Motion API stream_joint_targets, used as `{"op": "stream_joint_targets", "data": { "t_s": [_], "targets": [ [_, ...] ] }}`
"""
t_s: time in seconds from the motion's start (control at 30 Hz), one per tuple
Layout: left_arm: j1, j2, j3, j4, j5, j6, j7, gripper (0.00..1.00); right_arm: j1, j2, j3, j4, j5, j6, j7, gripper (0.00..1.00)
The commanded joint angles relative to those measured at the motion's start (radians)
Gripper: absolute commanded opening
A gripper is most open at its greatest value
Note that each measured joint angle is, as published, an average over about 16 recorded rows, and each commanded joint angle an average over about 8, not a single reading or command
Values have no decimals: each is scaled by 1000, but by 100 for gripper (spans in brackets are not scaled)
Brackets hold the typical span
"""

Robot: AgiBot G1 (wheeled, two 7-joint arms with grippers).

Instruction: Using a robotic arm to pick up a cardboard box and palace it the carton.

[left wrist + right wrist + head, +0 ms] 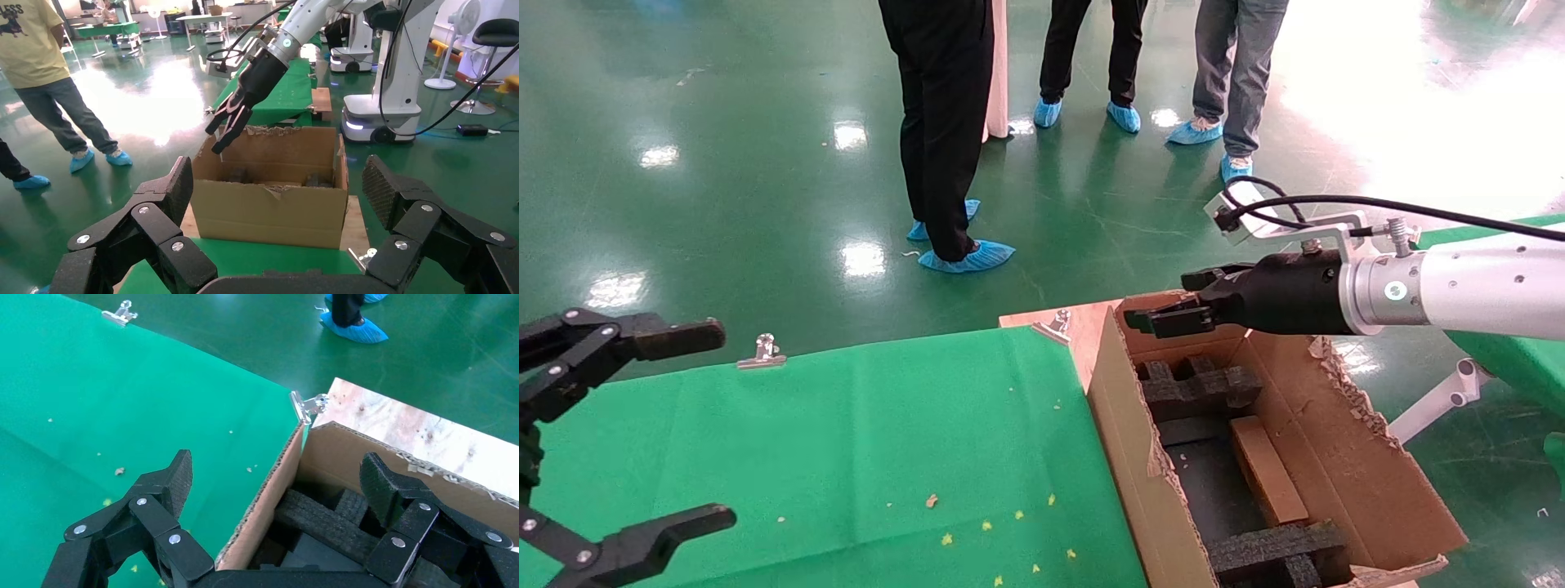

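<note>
The carton (1124,433) stands open on the right, ragged-edged, with black foam blocks (1201,388) inside. The small cardboard box (1267,469) lies flat inside it, between the foam blocks. My right gripper (1164,314), on the white arm, hovers open and empty above the carton's far end. In the right wrist view the gripper (276,462) straddles the carton's wall (263,502), over the foam (324,523); the small box does not show there. My left gripper (723,425) is open and empty at the far left over the green cloth. Its wrist view (276,168) faces the carton (269,208) and the right gripper (221,131).
The green cloth (887,441) is held by metal clips (762,351) (1054,324) and bears small crumbs. The carton rests on a wooden board (1075,322). Three people (944,131) stand on the green floor beyond. Another green table (1524,359) lies to the right.
</note>
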Motion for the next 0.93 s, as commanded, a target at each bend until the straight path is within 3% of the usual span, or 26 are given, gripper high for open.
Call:
{"op": "stream_joint_targets", "data": {
  "t_s": [0.03,0.93],
  "targets": [
    [0,0,0,0,0,0,0,100,1,-1,-9,-8,-5,6,6,100],
    [-1,0,1,1,-1,0,1,100,-358,-61,593,34,71,-325,-250,100]
  ]
}}
